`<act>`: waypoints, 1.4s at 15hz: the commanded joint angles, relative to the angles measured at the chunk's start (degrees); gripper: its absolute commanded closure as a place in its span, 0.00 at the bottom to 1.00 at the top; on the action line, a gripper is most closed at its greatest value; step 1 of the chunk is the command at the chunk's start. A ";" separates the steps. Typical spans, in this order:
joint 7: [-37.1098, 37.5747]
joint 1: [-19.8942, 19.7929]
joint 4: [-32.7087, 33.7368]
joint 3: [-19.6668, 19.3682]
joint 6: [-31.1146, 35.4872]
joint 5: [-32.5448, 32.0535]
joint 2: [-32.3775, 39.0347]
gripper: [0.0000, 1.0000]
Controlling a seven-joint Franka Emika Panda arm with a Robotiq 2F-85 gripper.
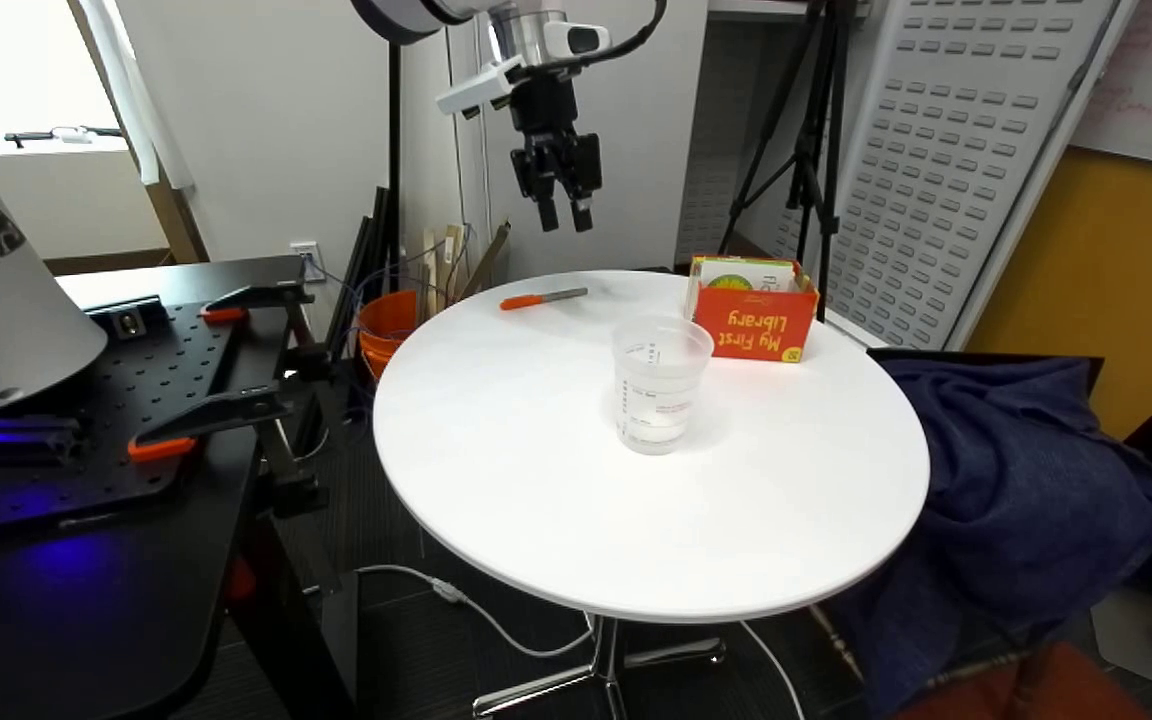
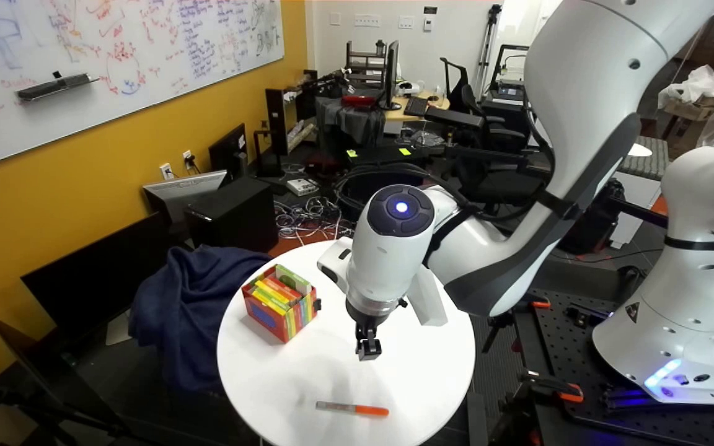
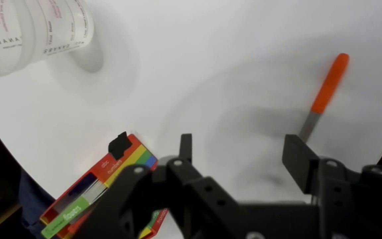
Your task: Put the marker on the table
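Note:
The marker, with an orange-red part and a grey part, lies flat on the round white table (image 1: 516,480) near its edge. It shows in both exterior views (image 1: 543,298) (image 2: 352,409) and at the right of the wrist view (image 3: 328,88). My gripper (image 1: 565,216) is open and empty, held well above the tabletop. The gripper also shows in an exterior view (image 2: 368,350). In the wrist view the gripper (image 3: 238,146) has its fingers wide apart, and the right finger covers the grey end of the marker.
A clear cup (image 1: 656,395) stands upright mid-table; it also shows in the wrist view (image 3: 56,31). An orange-red box of small books (image 1: 756,325) (image 2: 279,306) stands near the edge. A black desk with clamps (image 1: 136,620) and a chair with dark blue cloth (image 1: 1026,480) flank the table.

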 commanded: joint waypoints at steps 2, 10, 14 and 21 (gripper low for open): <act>0.43 0.01 -1.44 -0.86 1.33 0.25 -1.61 0.00; -1.41 -0.78 -1.00 0.03 -1.51 4.23 -4.06 0.00; -0.97 -0.98 -0.90 -0.22 -1.96 5.69 -5.33 0.00; -0.34 -1.63 0.02 -0.36 -0.47 4.87 -4.38 0.00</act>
